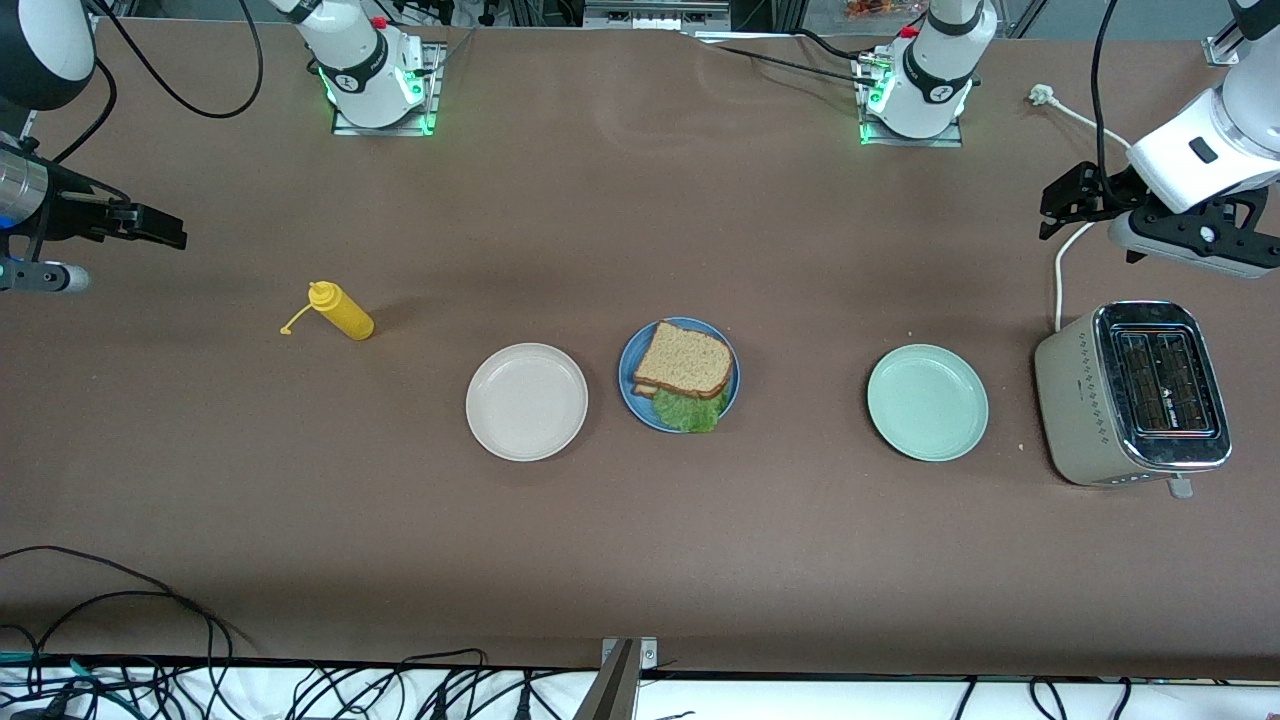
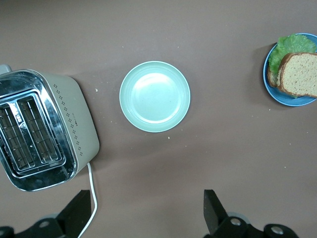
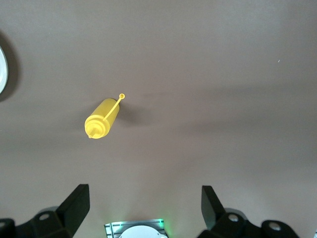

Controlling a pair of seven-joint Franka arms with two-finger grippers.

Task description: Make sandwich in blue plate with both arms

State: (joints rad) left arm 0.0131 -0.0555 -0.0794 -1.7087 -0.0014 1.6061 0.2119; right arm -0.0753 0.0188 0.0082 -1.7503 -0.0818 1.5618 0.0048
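The sandwich (image 1: 685, 362) lies on the blue plate (image 1: 627, 375) at mid-table: brown bread on top, a green lettuce leaf (image 1: 688, 410) poking out from under it. The left wrist view also shows the sandwich (image 2: 299, 74) on the blue plate (image 2: 292, 101). My left gripper (image 1: 1050, 215) hangs open and empty over bare table by the toaster's white cable, at the left arm's end. In its own view the left gripper (image 2: 146, 201) holds nothing. My right gripper (image 1: 170, 228) hangs open and empty over the right arm's end; the right gripper (image 3: 145, 194) shows table and part of a white arm's base between its fingers.
A cream-white plate (image 1: 527, 401) and a mint-green plate (image 1: 927, 402) flank the blue plate. A beige toaster (image 1: 1135, 392) stands at the left arm's end with its cable (image 1: 1058, 270). A yellow squeeze bottle (image 1: 342, 311) lies toward the right arm's end.
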